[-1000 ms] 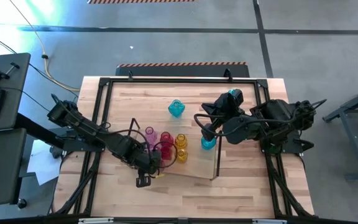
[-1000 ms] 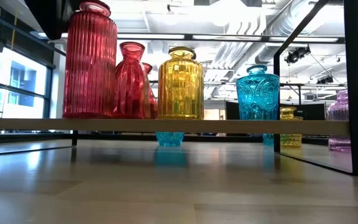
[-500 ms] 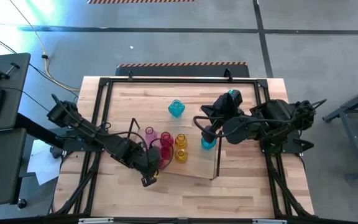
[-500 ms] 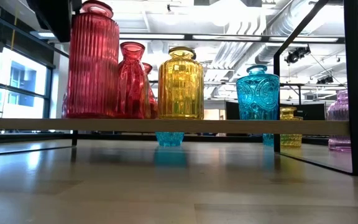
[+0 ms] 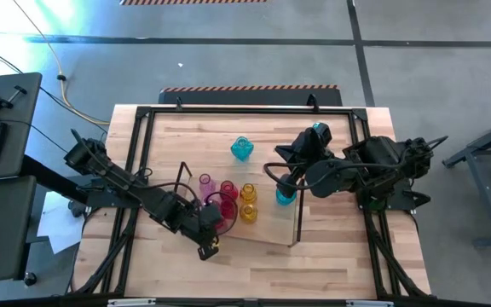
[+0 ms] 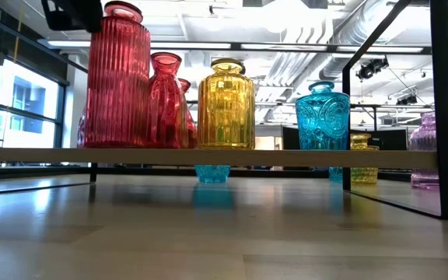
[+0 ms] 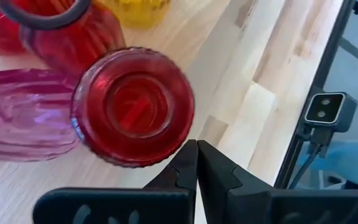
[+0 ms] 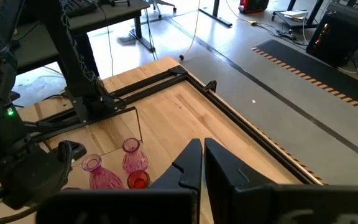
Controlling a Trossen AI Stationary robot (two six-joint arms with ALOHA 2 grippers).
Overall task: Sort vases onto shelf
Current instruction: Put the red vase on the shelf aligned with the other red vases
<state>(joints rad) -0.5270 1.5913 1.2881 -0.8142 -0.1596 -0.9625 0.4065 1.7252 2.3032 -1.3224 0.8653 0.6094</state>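
High view, left hand [image 5: 207,251] closed, empty, beside shelf [image 5: 267,230] front edge, right hand [image 5: 271,164] closed.

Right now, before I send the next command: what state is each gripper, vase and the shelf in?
left gripper: shut, empty, beside the tall red vase
right gripper: shut, empty, raised over the table
tall red vase: upright on the shelf, free
yellow vase: upright on the shelf
cyan vase: upright on the shelf
lone cyan vase: upright on the table, off the shelf
shelf: level, partly filled
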